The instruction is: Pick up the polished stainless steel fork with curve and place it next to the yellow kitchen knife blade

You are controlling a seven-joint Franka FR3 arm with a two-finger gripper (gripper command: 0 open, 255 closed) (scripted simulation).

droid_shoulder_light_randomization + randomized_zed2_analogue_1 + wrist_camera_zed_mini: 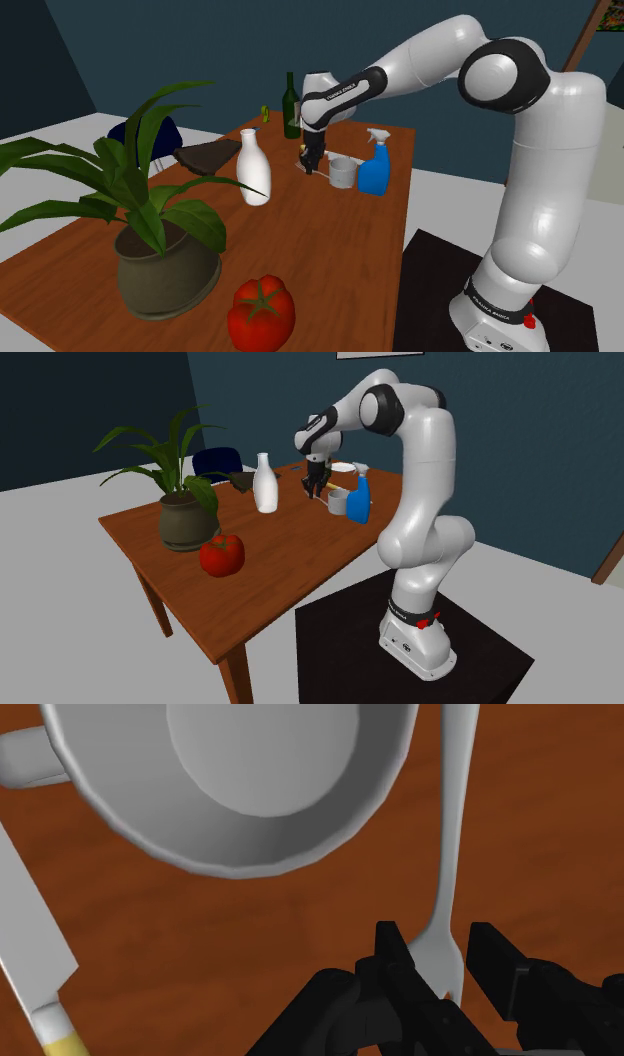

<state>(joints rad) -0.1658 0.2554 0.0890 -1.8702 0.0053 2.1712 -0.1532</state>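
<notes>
A pale grey fork (447,824) lies along the brown wooden table (300,934), with its handle running past a grey cup (250,784). My black gripper (440,939) is open around the fork's broad end, a finger (395,949) on each side. On the cup's other side lies a knife (35,954) with a grey blade and a yellow handle. In the shoulder view the gripper (310,165) points down at the table just beside the cup (342,172). In the second exterior view the gripper (316,490) is low over the far part of the table.
A blue spray bottle (375,165) stands right beside the cup. A white bottle (255,168), a dark green bottle (291,105) and a dark flat object (205,157) are nearby. A potted plant (165,265) and a red tomato (262,312) occupy the table's near end.
</notes>
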